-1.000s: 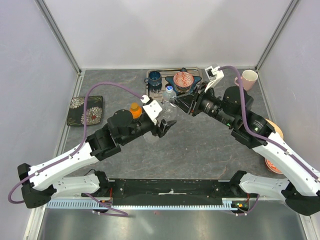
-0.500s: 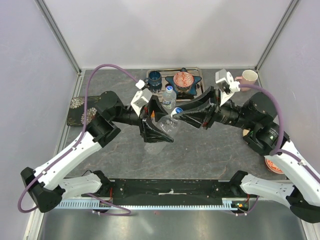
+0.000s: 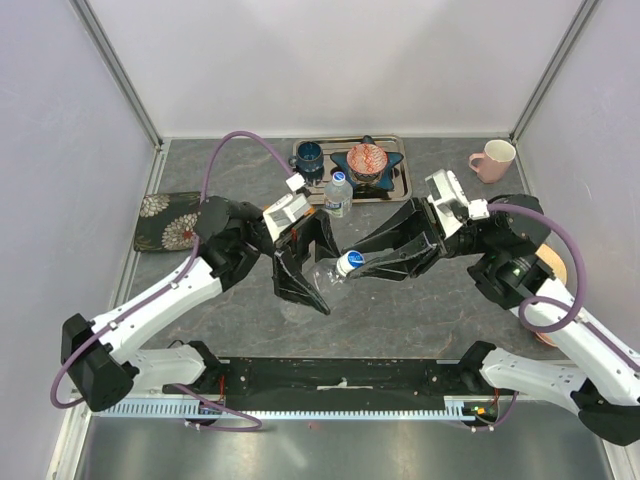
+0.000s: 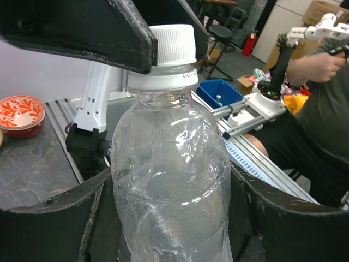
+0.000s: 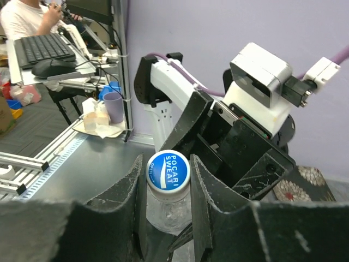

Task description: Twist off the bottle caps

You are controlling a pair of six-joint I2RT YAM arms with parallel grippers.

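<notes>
In the top view, the left gripper is clamping the body of the clear bottle, with its jaws pressed against the two sides. The bottle is tilting, its cap end pointing toward the right arm. The right gripper is pinching the blue cap on the bottle's neck. A metal tray is lying behind the clear bottle, carrying a blue mug and a patterned bowl. A labelled bottle, its cap on, is standing just behind the clear bottle at the tray's front edge. A pink mug is sitting well off to the clear bottle's back right, and a floral dish well off to its left.

In the left wrist view, the clear bottle is filling the middle, and the left gripper's fingers are pressing on it low down from both sides. The cap is showing white from the side. A dark finger of the right gripper is touching its left edge. A red-patterned dish is sitting left of the bottle.

In the right wrist view, the cap's lettered blue top is facing the camera. The right gripper's fingers are closing on it from either side.
</notes>
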